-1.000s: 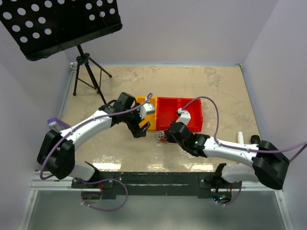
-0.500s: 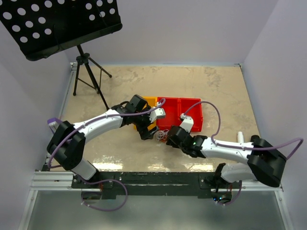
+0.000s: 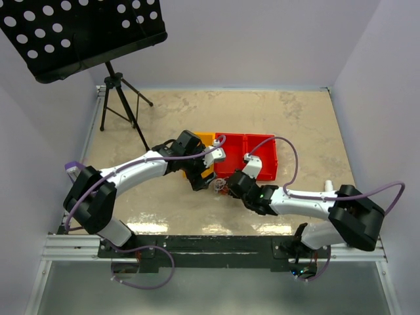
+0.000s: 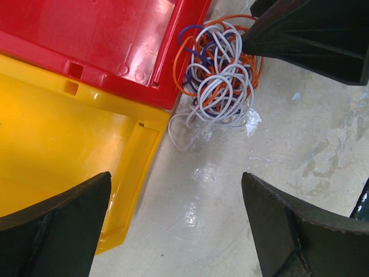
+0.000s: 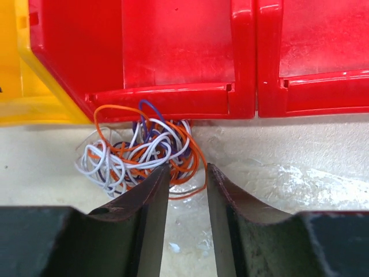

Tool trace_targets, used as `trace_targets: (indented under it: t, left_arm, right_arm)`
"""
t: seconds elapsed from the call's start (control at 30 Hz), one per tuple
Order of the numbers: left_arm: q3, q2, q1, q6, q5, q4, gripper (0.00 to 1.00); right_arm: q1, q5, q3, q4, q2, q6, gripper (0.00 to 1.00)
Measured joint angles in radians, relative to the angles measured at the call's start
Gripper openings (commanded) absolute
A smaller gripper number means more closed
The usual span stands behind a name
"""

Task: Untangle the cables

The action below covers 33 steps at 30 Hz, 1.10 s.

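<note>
Left end effector (image 4: 179, 228): I'm holding it wide apart and gripping nothing. It's hanging over bare surface (image 4: 288, 144), just short of the cables (image 4: 216, 75). In its wrist view one finger is overlapping the corner of the yellow bin (image 4: 69, 144); can't tell if it's touching.

Right end effector (image 5: 187, 170): the two fingers are sitting a narrow gap apart, not clamping. An orange loop from the clump is running across that gap at the tips. One fingertip is covering the near edge of the clump; can't tell whether it's actually pressing on strands.

The cables are lying as one knotted ball of white, orange and purple strands. The ball is resting on the surface, pushing against the outer wall of the red bin (image 5: 173, 46), close to where that bin is meeting the yellow one. A single white loop is trailing out toward the yellow bin.

In the way:
- The red bin wall is boxing in the far side of the clump.
- My right end effector is crowding the side opposite the left one.
- A second red bin (image 5: 317, 46) is sitting flush beside the first.

A music stand (image 3: 79, 33) is standing at the back left, well apart from all this.
</note>
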Motion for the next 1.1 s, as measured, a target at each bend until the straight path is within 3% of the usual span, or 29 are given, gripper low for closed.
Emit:
trace_targets:
  t: [0.2, 0.33, 0.63, 1.1]
  left_arm:
    - [0.0, 0.0, 0.0, 0.0, 0.0, 0.0, 1.0]
    - [0.0, 0.0, 0.0, 0.0, 0.0, -0.001, 1.0]
    - [0.0, 0.0, 0.0, 0.034, 0.024, -0.006, 1.0]
    - [0.0, 0.014, -0.011, 0.126, 0.131, -0.046, 0.98]
  right_arm:
    - [0.0, 0.01, 0.001, 0.029, 0.058, -0.016, 0.0]
    - [0.008, -0.015, -0.005, 0.045, 0.031, -0.011, 0.0]
    - [0.171, -0.075, -0.046, -0.006, -0.106, 0.088, 0.0]
    - [0.226, -0.114, -0.012, -0.225, -0.016, 0.24, 0.0]
